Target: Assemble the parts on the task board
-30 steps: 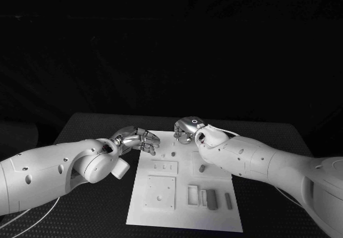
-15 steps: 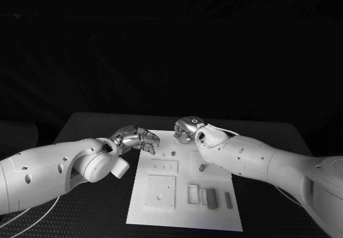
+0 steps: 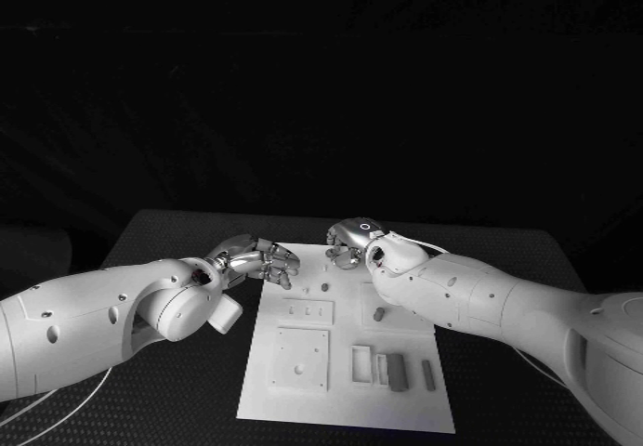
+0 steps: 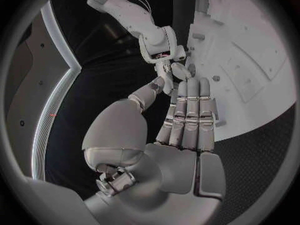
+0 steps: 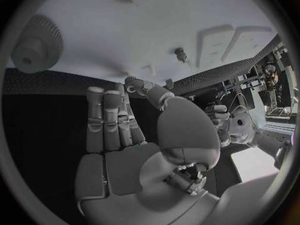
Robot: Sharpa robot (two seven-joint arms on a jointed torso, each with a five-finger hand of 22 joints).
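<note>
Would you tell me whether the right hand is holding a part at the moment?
Yes. In its wrist view the right hand holds a small round part at its thumb tip, its fingers straight and together over the task board's edge.

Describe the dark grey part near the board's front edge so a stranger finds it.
Start at the white task board and go to its near right corner. Among the long pieces side by side there, the dark grey part is the darkest, left of a thinner strip.

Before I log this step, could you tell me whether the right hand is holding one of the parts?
Yes: in the right wrist view the right hand has its fingers straight and together with a small round part at its thumb tip.
</note>
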